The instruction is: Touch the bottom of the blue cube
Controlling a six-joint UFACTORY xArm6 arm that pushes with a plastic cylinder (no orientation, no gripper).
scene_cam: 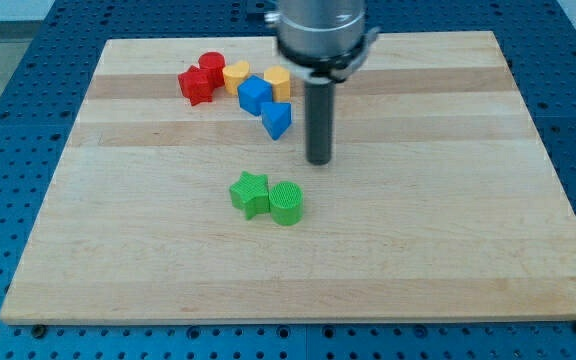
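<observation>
The blue cube (254, 95) sits near the view's top, left of centre, in a cluster of blocks. A blue triangular block (277, 119) lies just below and right of it. My tip (318, 160) is below and to the right of the blue cube, right of the blue triangular block, with a gap between them. The rod rises from the tip to the arm's grey end at the view's top.
A red star (196, 85) and a red cylinder (212, 66) lie left of the blue cube. A yellow block (236, 75) and a yellow hexagonal block (277, 83) flank it. A green star (250, 193) and green cylinder (286, 203) lie mid-board. The wooden board (448, 250) ends at blue pegboard.
</observation>
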